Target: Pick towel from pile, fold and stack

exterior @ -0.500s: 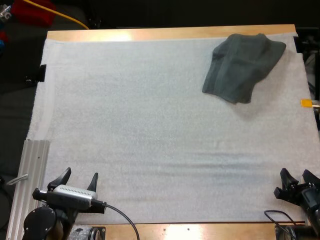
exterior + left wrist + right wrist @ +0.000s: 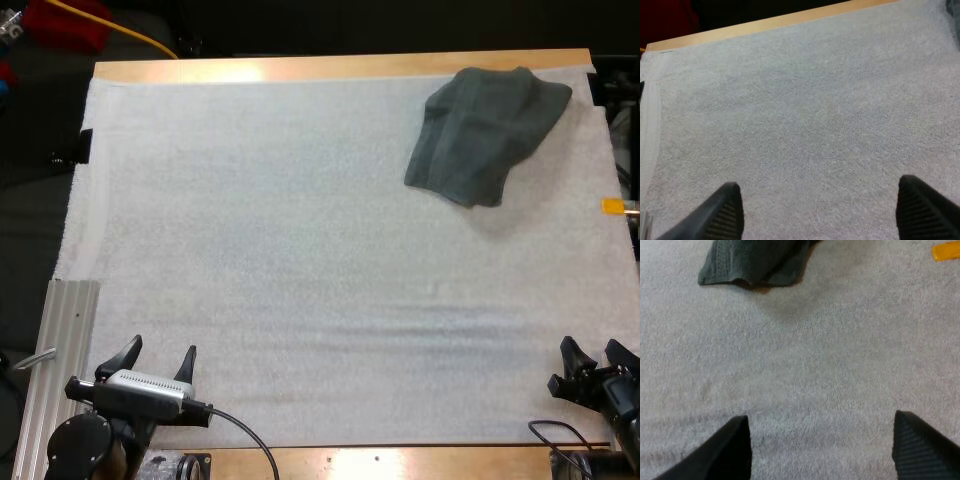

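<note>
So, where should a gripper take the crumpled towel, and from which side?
Probably the near hem of the crumpled towel, coming from the near side with the open right gripper. In the right wrist view that hem lifts a little off the mat, with shadow under it, so a finger could slip beneath; the middle looks bunched.

Matt cloth towel (image 2: 487, 133) on fuzzy white mat (image 2: 300, 260), glossy wooden table (image 2: 340, 66).
</note>
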